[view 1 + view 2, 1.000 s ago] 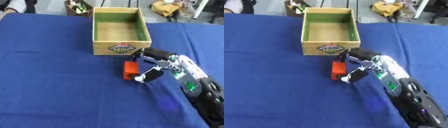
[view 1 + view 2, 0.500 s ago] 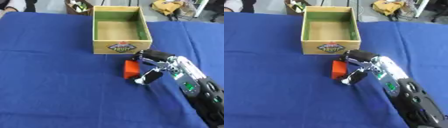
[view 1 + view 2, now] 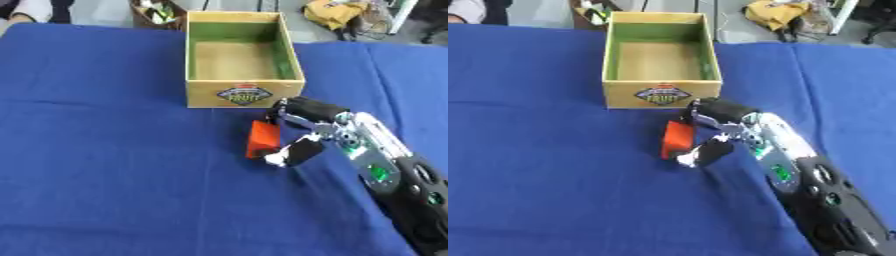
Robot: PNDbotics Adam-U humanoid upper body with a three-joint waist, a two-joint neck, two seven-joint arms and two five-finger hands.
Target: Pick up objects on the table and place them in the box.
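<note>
A small orange-red block (image 3: 262, 139) lies on the blue cloth just in front of the box's near right corner. My right hand (image 3: 302, 131) reaches in from the lower right and curls round the block's right side, fingers above it and thumb below. The open wooden box (image 3: 242, 91), green inside and with a fruit label on its front, stands behind the block and holds nothing. My left hand shows in neither view.
The blue tablecloth (image 3: 114, 165) covers the whole table. Beyond the far edge are a dark basket (image 3: 157, 11) and a yellow bundle (image 3: 335, 14).
The right hand has closed in on the block, and the block has tipped and shifted slightly towards the box.
</note>
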